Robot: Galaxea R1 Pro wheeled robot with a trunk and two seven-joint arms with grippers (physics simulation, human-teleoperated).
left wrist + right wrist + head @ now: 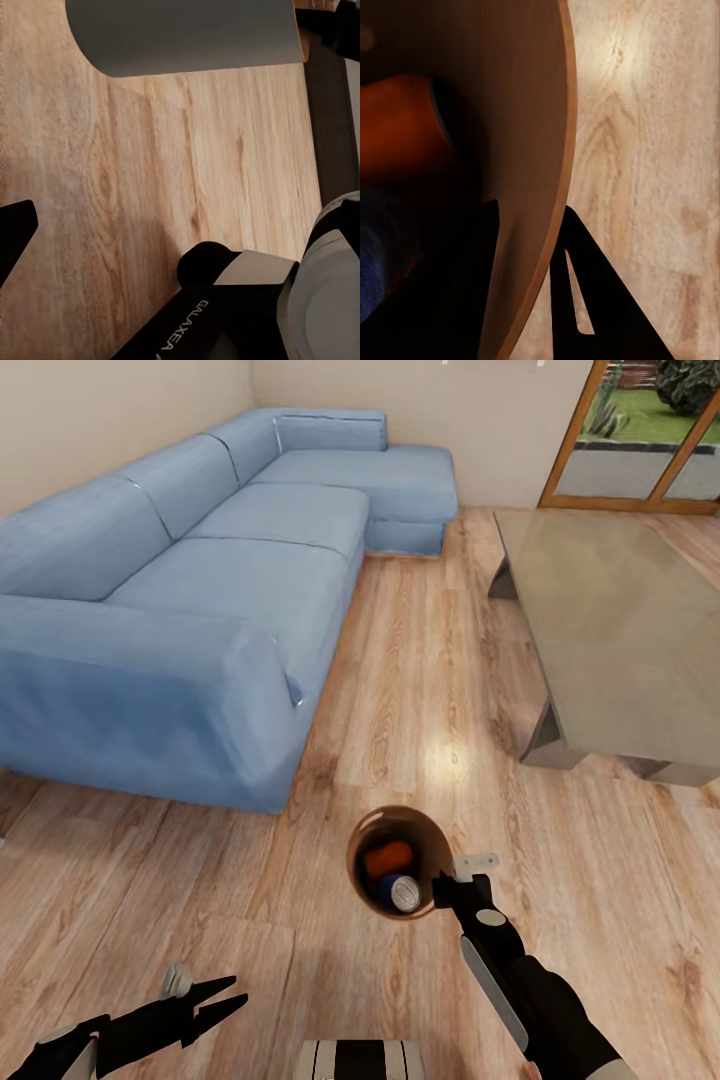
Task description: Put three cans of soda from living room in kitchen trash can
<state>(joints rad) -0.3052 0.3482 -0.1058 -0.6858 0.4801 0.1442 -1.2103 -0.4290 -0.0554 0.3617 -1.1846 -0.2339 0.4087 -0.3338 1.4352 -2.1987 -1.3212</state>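
The tash can (356, 838), round with a tan-brown inside, hangs over the wood floor in the living room. My right gripper (447, 882) is shut on its rim. In the right wrist view the right gripper (532, 208) straddles the bin wall (529, 135), one finger inside and one outside. Two cans of soda lie in the bin: an orange one (388, 856) on its side and one showing its silver top (405, 892). The orange can (397, 127) also shows close up. My left gripper (238, 992) is open and empty, low at the left.
A blue sectional sofa (200, 580) takes up the left side. A long low grey table (620, 620) stands at the right, with a lane of plank floor (420, 660) between them. Glass doors (640, 440) lie beyond. A pale grey rounded surface (180, 34) shows above the floor.
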